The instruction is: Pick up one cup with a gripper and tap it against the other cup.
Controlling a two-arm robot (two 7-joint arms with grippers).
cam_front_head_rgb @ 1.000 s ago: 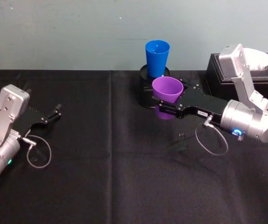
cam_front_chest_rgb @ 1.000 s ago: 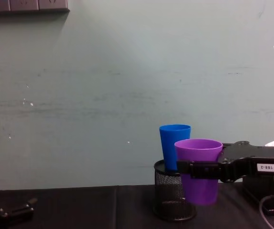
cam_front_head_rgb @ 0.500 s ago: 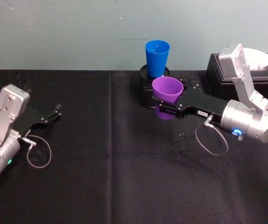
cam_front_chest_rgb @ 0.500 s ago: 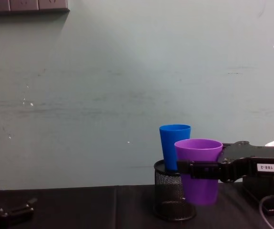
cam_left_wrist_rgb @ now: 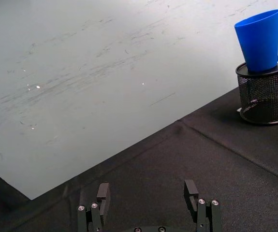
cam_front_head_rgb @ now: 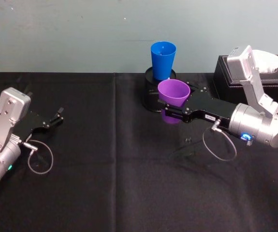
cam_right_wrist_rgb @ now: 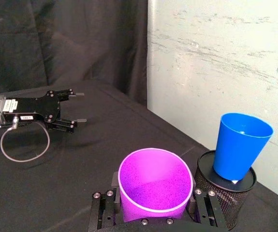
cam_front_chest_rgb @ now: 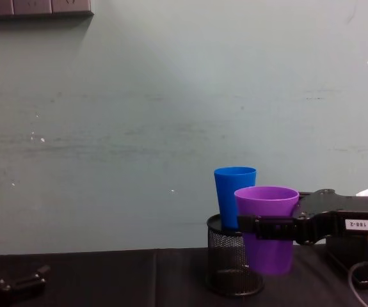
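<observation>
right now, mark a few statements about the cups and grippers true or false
1. The right gripper is shut on the purple cup. True.
2. The blue cup stands directly on the table. False: it sits in the top of the black mesh pen holder.
3. The left gripper holds the blue cup. False: it is open and empty, low over the table's left side, far from both cups.
4. The purple cup is upright, mouth up. True.
</observation>
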